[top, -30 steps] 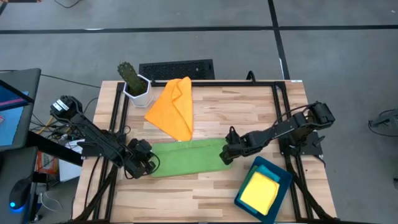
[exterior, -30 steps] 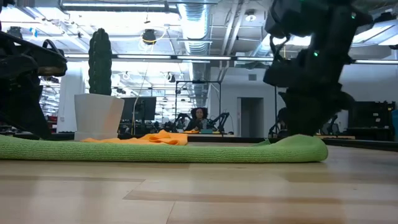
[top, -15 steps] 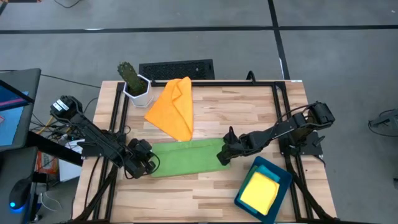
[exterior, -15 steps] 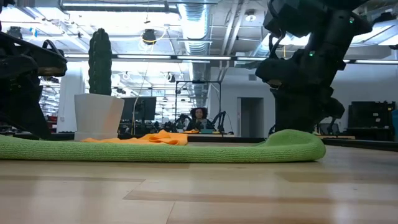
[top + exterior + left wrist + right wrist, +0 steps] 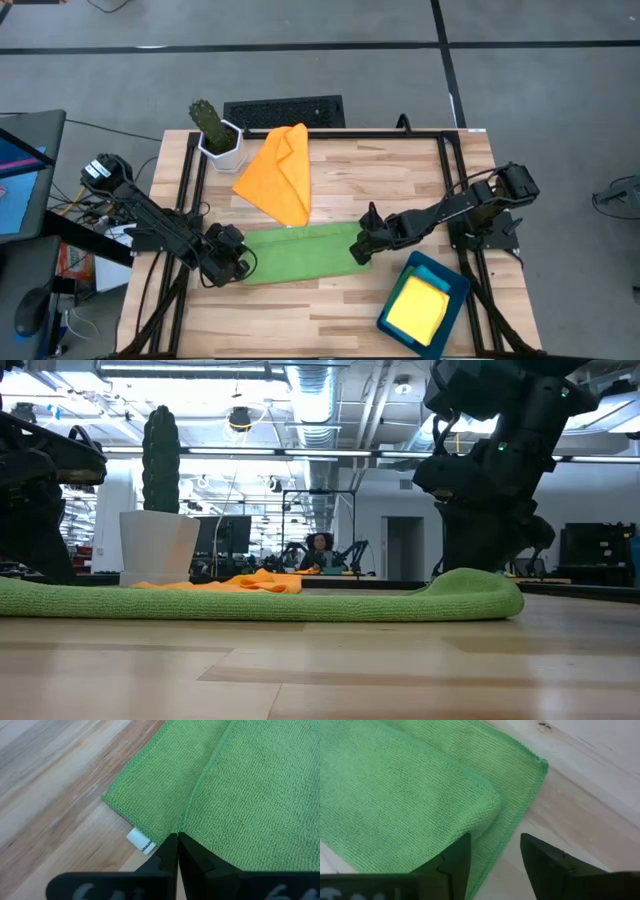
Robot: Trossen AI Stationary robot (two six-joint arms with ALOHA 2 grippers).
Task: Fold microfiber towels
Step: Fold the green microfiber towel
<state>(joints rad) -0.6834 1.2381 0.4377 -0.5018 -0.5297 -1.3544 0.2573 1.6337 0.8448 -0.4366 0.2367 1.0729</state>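
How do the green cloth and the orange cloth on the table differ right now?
The green towel lies flat as a long folded strip between both grippers; the orange towel sits loosely bunched near the potted cactus. The left gripper is shut on the green towel's edge; nothing touches the orange towel. Both are plain soft cloths on the wooden table.

Two black jointed arms, seemingly cabled, flat dark fingers.

You see a green towel, an orange towel, a yellow towel in a teal tray, and a pale wood-grain counter.
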